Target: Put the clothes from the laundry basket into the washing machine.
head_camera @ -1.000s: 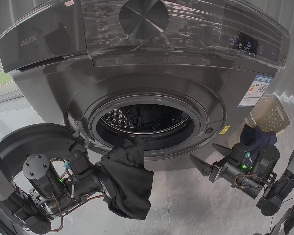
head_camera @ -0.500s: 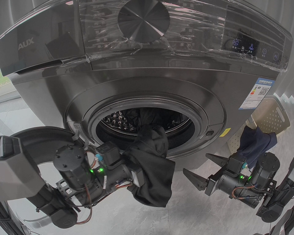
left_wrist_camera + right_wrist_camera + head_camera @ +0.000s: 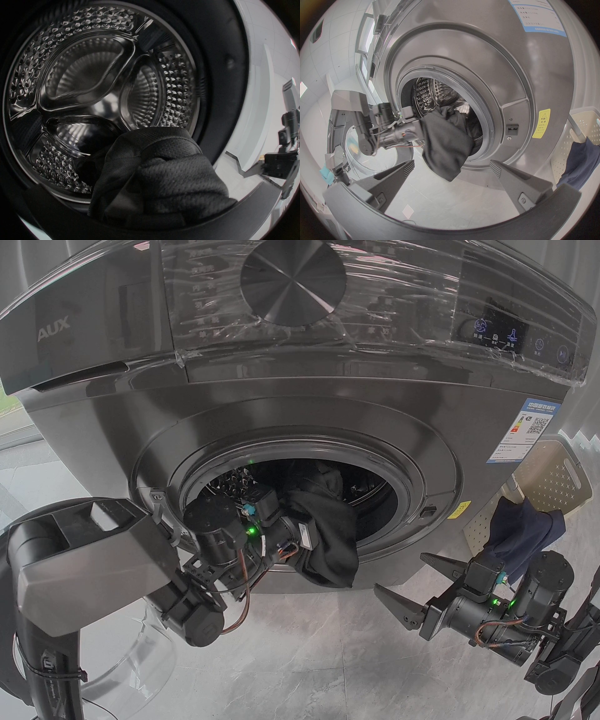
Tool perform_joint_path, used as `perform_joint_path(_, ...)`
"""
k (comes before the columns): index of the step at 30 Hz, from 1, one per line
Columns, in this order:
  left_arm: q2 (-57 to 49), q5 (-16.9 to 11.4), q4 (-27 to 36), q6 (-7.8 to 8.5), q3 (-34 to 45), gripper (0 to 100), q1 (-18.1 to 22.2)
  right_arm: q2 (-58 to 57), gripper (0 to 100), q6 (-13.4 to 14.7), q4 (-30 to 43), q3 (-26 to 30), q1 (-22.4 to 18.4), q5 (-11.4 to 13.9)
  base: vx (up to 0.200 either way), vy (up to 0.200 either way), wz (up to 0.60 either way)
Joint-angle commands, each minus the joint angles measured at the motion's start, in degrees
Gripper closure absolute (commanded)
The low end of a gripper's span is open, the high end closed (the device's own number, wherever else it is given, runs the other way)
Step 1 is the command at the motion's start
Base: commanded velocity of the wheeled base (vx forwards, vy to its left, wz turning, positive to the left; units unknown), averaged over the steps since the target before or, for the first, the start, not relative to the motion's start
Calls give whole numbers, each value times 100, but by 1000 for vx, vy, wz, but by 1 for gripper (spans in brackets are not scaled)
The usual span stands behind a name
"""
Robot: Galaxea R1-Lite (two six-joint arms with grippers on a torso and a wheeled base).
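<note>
The grey washing machine (image 3: pixel 300 396) stands with its drum (image 3: pixel 93 78) open. My left gripper (image 3: pixel 319 515) is at the mouth of the drum, shut on a black garment (image 3: pixel 328 534) that covers its fingers. Part of the garment lies inside and part hangs over the front lip (image 3: pixel 445 140). More dark cloth lies deeper in the drum. My right gripper (image 3: pixel 400 572) hovers open and holding nothing, low and to the right of the opening. Behind it a navy garment (image 3: pixel 522 530) hangs over the rim of the beige laundry basket (image 3: pixel 553 474).
The round door (image 3: pixel 362 150) is swung open to the left, behind my left arm. The basket stands against the machine's right side. Grey tiled floor (image 3: pixel 350 652) lies free below the opening, between the two arms.
My left arm has lowered and pushed forward, carrying the black garment from in front of the opening into the mouth of the drum. The right gripper has hardly moved.
</note>
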Motion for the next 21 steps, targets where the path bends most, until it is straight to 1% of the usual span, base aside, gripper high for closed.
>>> perform_joint_path(1, 604, 103, 320, -17, -885, 100, 222, 23, 0, 4, -4, -29, 23, -2, 0, 0, 0)
perform_joint_path(6, 797, 112, 900, -17, -1667, 100, 239, 93, 0, 4, -4, -12, 67, -29, 0, 0, 0)
perform_joint_path(11, 1008, 138, 1383, -17, -2431, 100, 353, 76, 0, 4, -4, -29, 49, -20, 0, 0, 0)
perform_joint_path(17, 1201, 402, 1946, -17, -3363, 100, 441, 76, 0, 4, -4, -38, 49, -20, 0, 0, 0)
perform_joint_path(18, 1219, 420, 1963, -17, -3398, 100, 450, 76, 0, 4, -4, -38, 49, -29, 0, 0, 0)
perform_joint_path(19, 1237, 543, 2113, -25, -3539, 100, 485, 76, 0, 4, -4, -38, 40, -20, 0, 0, 0)
perform_joint_path(20, 1245, 595, 2174, -25, -3609, 100, 485, 67, 0, 4, -4, -38, 31, -11, 0, 0, 0)
perform_joint_path(21, 1263, 604, 2201, -34, -3671, 100, 485, 58, 0, 4, -4, -38, 14, -2, 0, 0, 0)
